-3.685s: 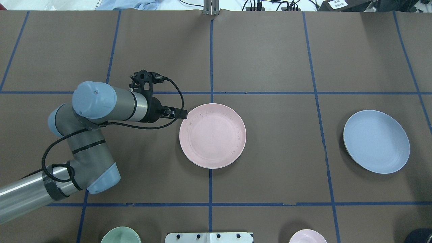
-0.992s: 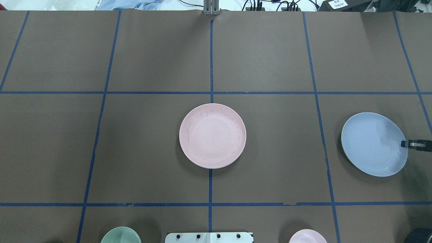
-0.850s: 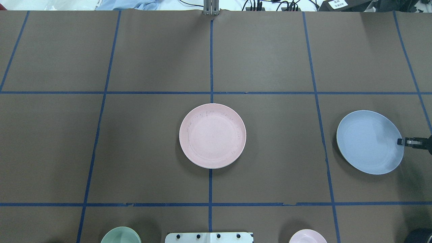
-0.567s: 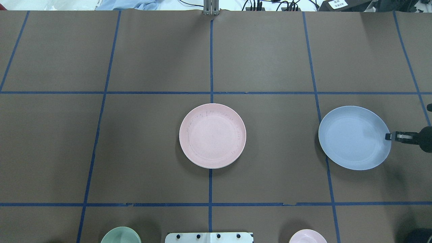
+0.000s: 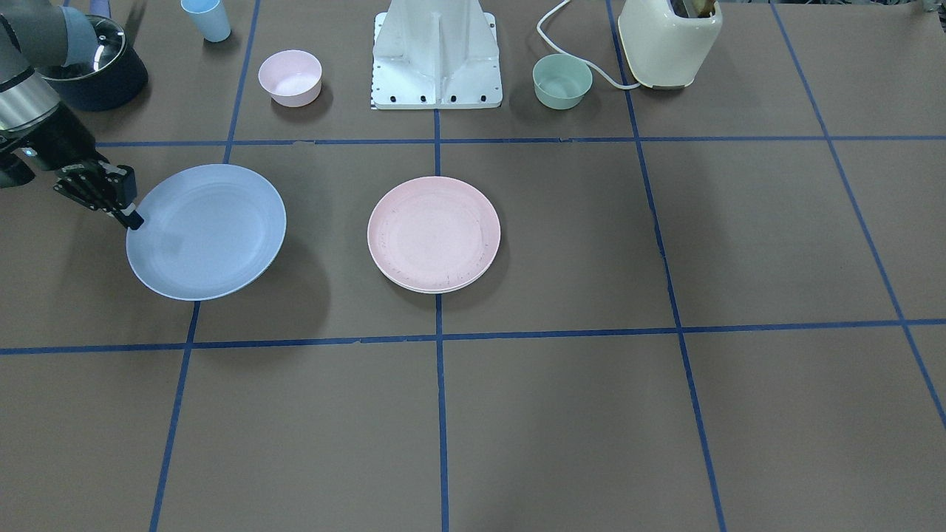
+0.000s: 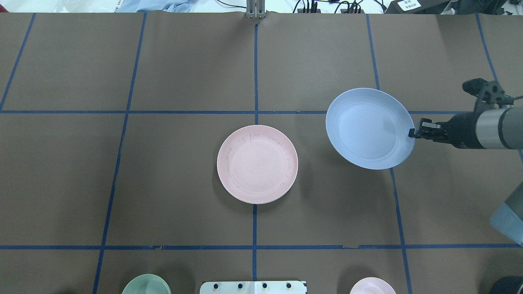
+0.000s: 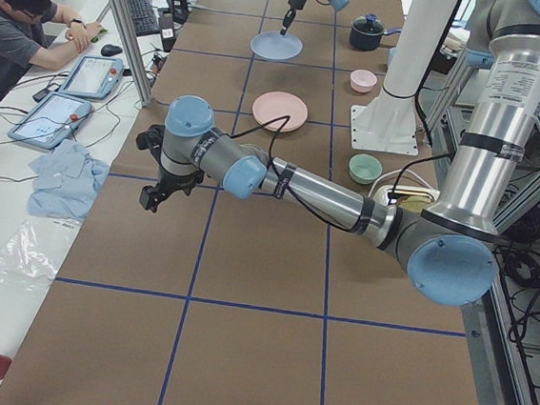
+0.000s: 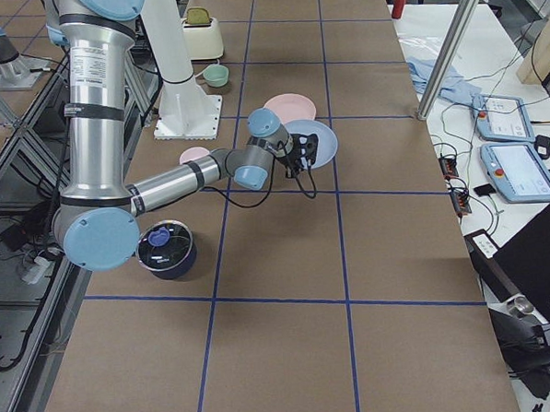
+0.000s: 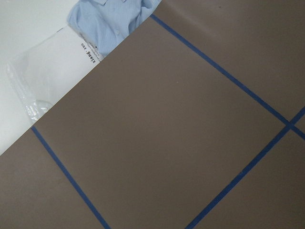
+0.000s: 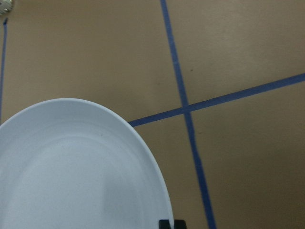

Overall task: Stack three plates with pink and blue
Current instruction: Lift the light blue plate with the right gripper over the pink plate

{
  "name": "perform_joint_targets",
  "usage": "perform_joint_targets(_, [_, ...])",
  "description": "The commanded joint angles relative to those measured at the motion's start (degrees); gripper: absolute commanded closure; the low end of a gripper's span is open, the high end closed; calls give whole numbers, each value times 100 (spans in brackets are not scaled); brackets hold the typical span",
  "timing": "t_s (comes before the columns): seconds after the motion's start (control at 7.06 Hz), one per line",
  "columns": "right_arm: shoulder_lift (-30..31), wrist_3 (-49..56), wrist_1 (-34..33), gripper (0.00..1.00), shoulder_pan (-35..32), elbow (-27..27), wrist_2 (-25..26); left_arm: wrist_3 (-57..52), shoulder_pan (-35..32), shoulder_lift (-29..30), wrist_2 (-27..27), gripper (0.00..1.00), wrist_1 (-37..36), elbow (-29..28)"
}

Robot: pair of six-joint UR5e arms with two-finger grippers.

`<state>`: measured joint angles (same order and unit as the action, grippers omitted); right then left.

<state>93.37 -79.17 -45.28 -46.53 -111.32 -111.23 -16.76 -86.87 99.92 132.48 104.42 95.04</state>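
Observation:
The pale pink plate lies at the table's middle. My right gripper is shut on the right rim of the light blue plate and holds it tilted above the table, to the right of the pink plate and apart from it. The blue plate fills the lower left of the right wrist view. My left gripper shows only in the exterior left view, above bare table far from the plates; I cannot tell if it is open.
Along the robot's side stand a small pink bowl, a small green bowl, a cream toaster, a dark pot, a blue cup and the white robot base. A blue cloth lies past the table's far edge.
My left arm has drawn back from the pink plate and left the overhead view. My right gripper came in, closed on the blue plate's rim, lifted it and carried it left toward the pink plate.

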Motion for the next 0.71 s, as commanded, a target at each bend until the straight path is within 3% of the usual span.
perform_joint_targets(0.0, [-982, -403, -846, 100, 327, -38, 170, 40, -398, -349, -161, 0, -9, -248])
perform_joint_targets(0.28, [-2299, -1027, -2582, 100, 1317, -12, 1186, 6, -427, -710, -125, 0, -18, -232])
perform_joint_targets(0.43, [-2723, -1221, -3157, 100, 1731, 14, 1583, 49, -427, -711, -126, 0, -175, -258])
perform_joint_targets(0.57, [-2763, -1354, -3215, 100, 2136, 49, 1978, 58, -445, -668, -117, 0, -551, -223])
